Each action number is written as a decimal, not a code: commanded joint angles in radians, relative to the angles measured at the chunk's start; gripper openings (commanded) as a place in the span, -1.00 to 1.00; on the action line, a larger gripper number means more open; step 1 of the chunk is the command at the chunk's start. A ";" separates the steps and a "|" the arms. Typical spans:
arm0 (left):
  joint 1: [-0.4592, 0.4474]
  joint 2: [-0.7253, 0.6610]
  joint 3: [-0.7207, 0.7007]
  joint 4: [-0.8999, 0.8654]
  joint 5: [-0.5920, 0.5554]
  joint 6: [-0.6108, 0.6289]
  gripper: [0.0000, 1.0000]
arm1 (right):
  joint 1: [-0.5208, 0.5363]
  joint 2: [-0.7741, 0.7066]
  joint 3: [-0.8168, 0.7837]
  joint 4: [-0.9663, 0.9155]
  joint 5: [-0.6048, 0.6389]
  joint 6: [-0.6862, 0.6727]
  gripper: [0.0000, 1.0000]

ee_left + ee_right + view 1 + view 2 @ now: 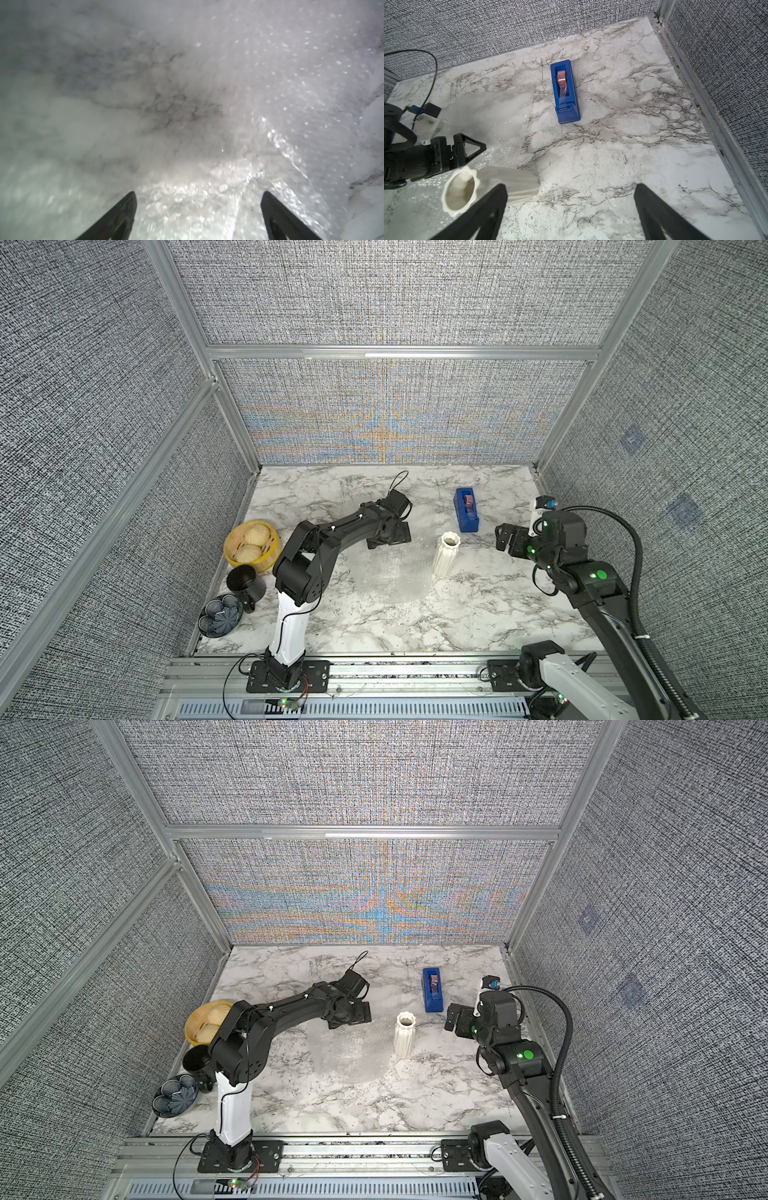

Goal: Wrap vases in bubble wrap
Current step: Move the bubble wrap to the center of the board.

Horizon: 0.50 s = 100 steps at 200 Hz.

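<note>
White fluted vase (446,554) stands upright near the centre of the worktop (478,614), at the right edge of the bubble wrap (388,572). The sheet lies flat on the marble surface. Left gripper (198,194) sits low over the far part of the sheet, jaws spread wide with nothing between them. Right gripper (571,188) hangs to the right of the vase, clear of it, jaws fully spread and empty. Blue tape dispenser (466,510) sits beyond the vase, toward the far edge.
</note>
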State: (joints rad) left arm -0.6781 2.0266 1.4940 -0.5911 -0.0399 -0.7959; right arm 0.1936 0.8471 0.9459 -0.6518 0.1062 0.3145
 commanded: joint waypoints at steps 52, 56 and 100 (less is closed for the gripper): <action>0.036 -0.227 -0.093 -0.154 -0.184 -0.011 0.89 | 0.001 0.006 -0.010 -0.001 -0.023 0.010 0.98; 0.050 -0.242 -0.113 -0.148 -0.188 -0.004 0.89 | 0.002 0.004 -0.009 -0.002 -0.024 0.011 0.98; 0.257 -0.320 -0.265 -0.123 -0.149 0.098 0.90 | 0.003 -0.005 -0.009 -0.014 -0.043 0.009 0.98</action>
State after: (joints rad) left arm -0.4911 1.7329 1.2819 -0.7082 -0.1890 -0.7677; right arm 0.1947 0.8482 0.9321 -0.6510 0.0780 0.3183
